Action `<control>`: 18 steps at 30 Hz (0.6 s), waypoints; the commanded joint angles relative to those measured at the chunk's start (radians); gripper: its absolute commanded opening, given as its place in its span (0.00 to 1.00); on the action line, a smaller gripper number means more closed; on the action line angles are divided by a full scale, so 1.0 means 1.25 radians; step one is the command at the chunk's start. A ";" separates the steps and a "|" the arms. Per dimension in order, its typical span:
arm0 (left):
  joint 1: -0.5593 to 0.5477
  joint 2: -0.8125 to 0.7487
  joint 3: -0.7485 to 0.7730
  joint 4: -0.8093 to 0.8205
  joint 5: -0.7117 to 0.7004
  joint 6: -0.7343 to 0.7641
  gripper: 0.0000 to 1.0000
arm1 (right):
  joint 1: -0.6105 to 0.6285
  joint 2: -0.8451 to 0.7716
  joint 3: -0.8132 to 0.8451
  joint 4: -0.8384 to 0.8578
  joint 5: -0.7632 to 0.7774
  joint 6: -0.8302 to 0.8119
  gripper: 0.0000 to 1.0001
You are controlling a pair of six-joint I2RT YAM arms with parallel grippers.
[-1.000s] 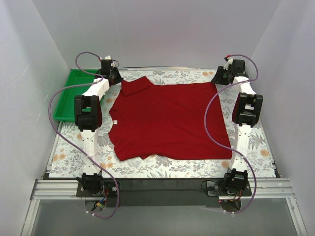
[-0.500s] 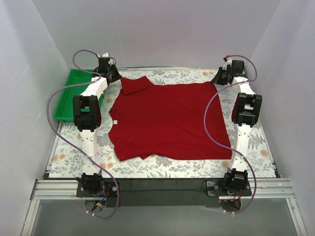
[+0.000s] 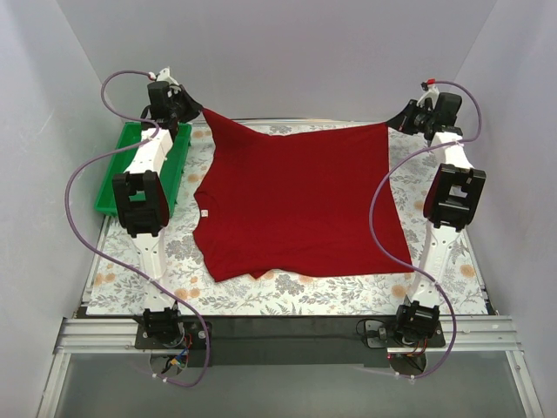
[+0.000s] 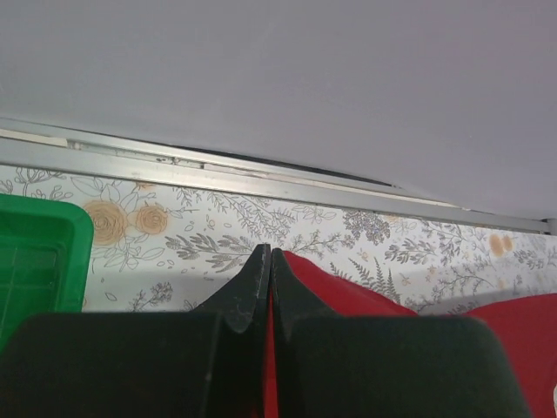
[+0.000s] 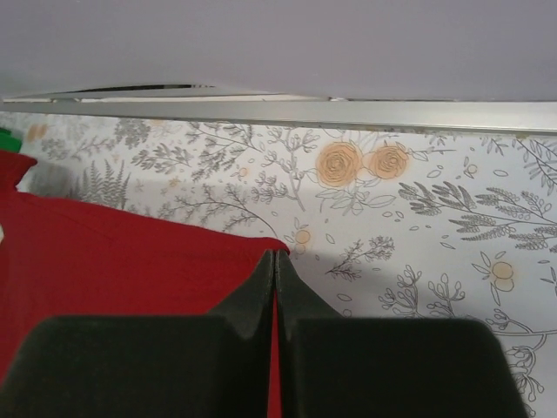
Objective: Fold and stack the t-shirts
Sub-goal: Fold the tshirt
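Note:
A dark red t-shirt (image 3: 296,205) lies spread on the floral table, its far edge lifted and stretched taut between both grippers. A small white neck label (image 3: 205,213) shows at its left edge. My left gripper (image 3: 198,111) is shut on the far left corner, raised above the table; red cloth (image 4: 348,292) shows between its fingers (image 4: 252,279). At the far right my right gripper (image 3: 393,124) is shut on the other far corner, with red cloth (image 5: 130,252) pinched between its fingers (image 5: 291,283). The near part of the shirt rests flat.
A green tray (image 3: 130,165) stands at the far left, partly under the left arm; its corner (image 4: 39,257) shows in the left wrist view. A metal rail (image 5: 348,113) and grey walls bound the far side. Purple cables loop beside both arms.
Both grippers have risen and moved outward toward the back, lifting the shirt's far edge off the table and pulling it taut. The right gripper closed on its corner.

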 commanded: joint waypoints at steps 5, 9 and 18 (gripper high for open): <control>0.011 -0.071 0.006 0.047 0.070 0.023 0.00 | -0.016 -0.048 -0.045 0.096 -0.097 0.024 0.01; 0.011 -0.078 -0.006 0.061 0.103 0.033 0.00 | -0.019 -0.056 -0.062 0.111 -0.115 0.028 0.01; 0.010 -0.114 -0.075 0.082 0.126 0.054 0.00 | -0.033 -0.096 -0.124 0.143 -0.143 0.039 0.01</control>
